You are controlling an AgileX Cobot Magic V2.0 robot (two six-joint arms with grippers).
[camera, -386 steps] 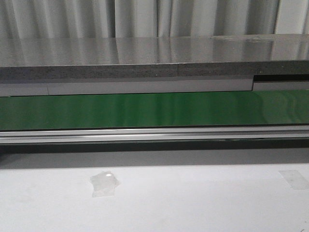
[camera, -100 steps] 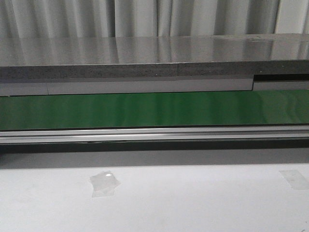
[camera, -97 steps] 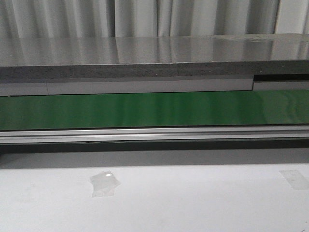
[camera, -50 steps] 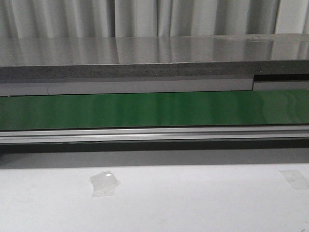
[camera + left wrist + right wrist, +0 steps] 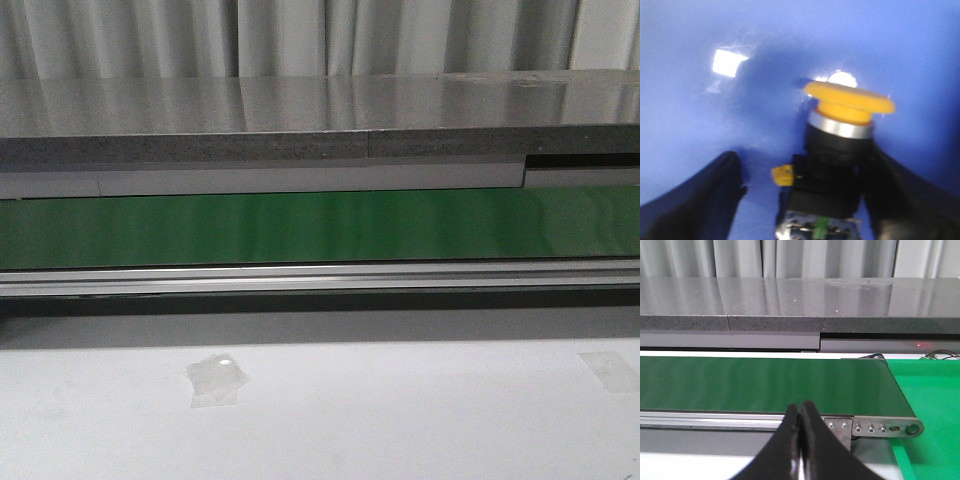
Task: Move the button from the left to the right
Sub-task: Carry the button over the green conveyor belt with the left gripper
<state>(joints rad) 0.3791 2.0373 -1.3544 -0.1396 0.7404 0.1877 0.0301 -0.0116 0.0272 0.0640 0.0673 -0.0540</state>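
Front view: a green conveyor belt (image 5: 320, 226) running across the frame, edged below by a silver rail (image 5: 320, 278). Behind it, a long grey slab (image 5: 320, 115) and pale curtains (image 5: 300, 38). Nearer, a white bench (image 5: 400, 420) carrying a crumpled scrap of clear tape (image 5: 216, 379) toward the left and a flatter piece of tape (image 5: 610, 370) at the right edge. No arm, hand or button visible here.

Left wrist view: over a blue surface (image 5: 690, 110), the button (image 5: 837, 150) standing between the dark fingers (image 5: 695, 200) of the left hand (image 5: 805, 200). Yellow mushroom cap on top, silver collar beneath, black body below, metal base with a green mark at the frame edge. Fingers spread apart; one beside the body, seemingly touching it, the other well clear. Picture blurred, contact uncertain.

Right wrist view: right hand (image 5: 801, 432) with fingers pressed together, holding nothing, poised before the belt's end, where a silver bracket (image 5: 875, 427) and a bright green surface (image 5: 930, 400) sit.
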